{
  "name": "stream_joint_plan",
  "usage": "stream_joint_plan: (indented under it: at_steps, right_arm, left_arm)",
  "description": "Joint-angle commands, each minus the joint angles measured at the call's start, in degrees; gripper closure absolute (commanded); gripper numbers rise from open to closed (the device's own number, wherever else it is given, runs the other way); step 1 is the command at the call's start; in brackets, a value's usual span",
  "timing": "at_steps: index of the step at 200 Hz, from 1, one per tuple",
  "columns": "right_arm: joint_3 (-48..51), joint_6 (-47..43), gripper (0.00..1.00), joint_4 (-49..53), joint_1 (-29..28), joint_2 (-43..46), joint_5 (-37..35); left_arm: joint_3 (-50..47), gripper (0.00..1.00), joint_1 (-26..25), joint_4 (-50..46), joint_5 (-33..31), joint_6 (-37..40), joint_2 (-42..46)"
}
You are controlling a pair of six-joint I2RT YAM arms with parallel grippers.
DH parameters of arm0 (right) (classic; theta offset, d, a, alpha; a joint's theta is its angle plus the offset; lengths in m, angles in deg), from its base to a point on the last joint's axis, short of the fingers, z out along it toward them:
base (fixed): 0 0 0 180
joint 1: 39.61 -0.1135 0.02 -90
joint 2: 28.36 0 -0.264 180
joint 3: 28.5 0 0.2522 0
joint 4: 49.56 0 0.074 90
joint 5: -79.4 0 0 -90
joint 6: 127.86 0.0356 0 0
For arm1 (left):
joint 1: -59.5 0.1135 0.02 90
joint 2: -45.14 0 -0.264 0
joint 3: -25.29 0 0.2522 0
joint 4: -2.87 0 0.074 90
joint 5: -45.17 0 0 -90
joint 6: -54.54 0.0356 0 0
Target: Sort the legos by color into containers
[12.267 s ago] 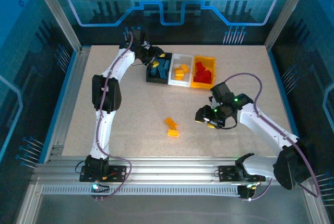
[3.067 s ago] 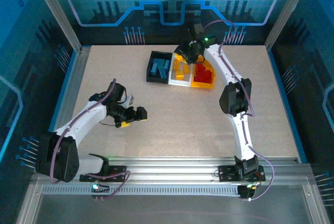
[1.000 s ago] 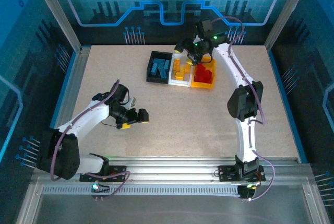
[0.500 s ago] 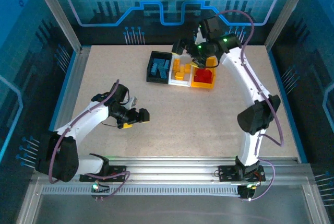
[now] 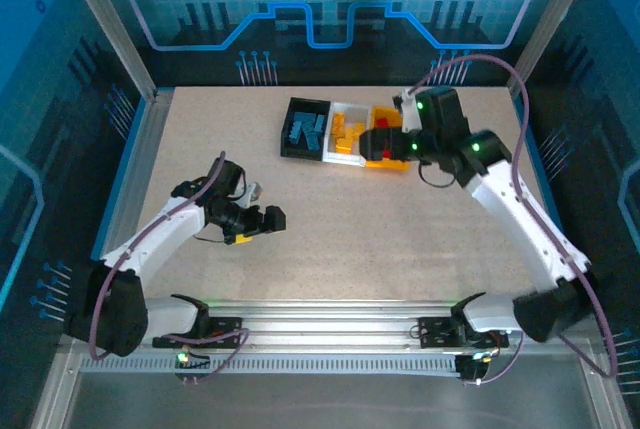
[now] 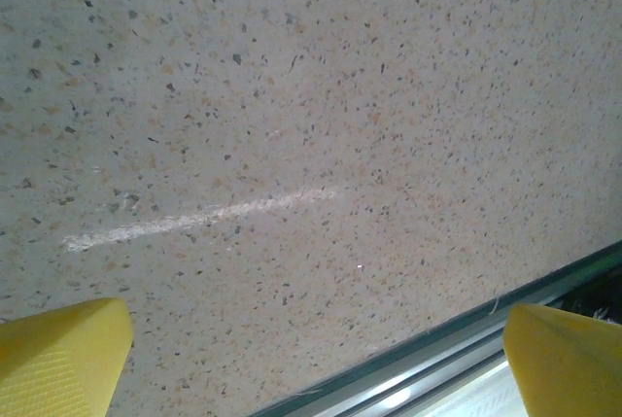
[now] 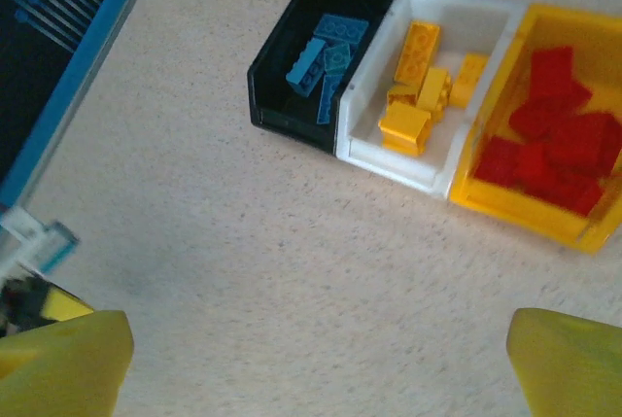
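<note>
Nearest, the left gripper stays low over the table, its fingers spread wide and empty. The right gripper has drawn back from above the white bin toward the yellow end of the row, and its fingers now stand fully apart, holding nothing. Beyond sit three joined containers. The black bin holds about four blue legos and the white bin about five orange-yellow legos. The yellow bin holds red legos, too blurred to count.
</note>
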Motion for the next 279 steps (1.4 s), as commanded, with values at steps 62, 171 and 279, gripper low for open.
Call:
stream_joint_plan:
  at_steps: [62,171,279]
  right_arm:
    - [21.2,-24.36,0.0,-22.73,3.94,11.33,-5.84]
    - [35.14,-17.66,0.0,-35.87,25.9,9.66,-7.1]
    - [45.64,-10.78,0.0,-57.79,28.82,-4.13,-6.81]
  left_arm:
    - [5.48,0.01,-0.35,3.11,-9.21,-6.88,5.27]
    - [-2.4,0.01,-0.44,14.32,-35.5,-2.31,16.83]
    - [-12.57,0.01,-0.41,30.99,-45.61,7.88,19.78]
